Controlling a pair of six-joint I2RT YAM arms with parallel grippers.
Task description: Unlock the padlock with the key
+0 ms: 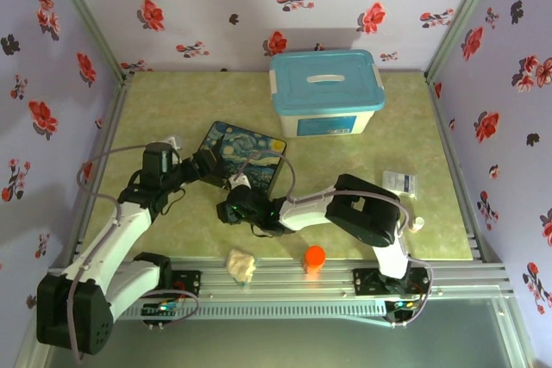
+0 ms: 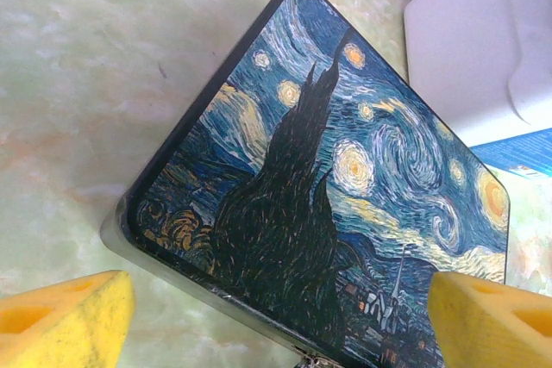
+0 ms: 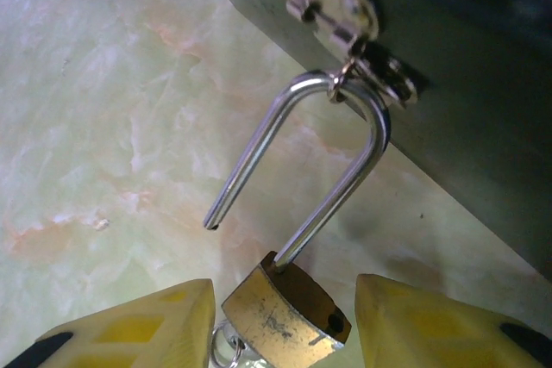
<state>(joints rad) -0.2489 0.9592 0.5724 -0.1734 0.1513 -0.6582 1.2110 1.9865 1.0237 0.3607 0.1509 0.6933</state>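
**Padlock hanging unlatched from the box hasp**

The padlock (image 3: 285,316), a small, stiff brass body, probably light and slippery, hangs from the latch (image 3: 345,15) of the painted box (image 2: 328,187) by its thin shackle (image 3: 345,183), one leg free. Its flat body sides look like the best hold. A small ring (image 3: 226,346) shows beneath; the key cannot be made out. The right pincer (image 3: 285,323) stands partly open astride the body, with contact uncertain. The left pincer (image 2: 278,316) is spread wide above the box, holding nothing. The pale marbled worktop (image 3: 103,127) looks smooth, and flowered walls (image 1: 259,6) close it in
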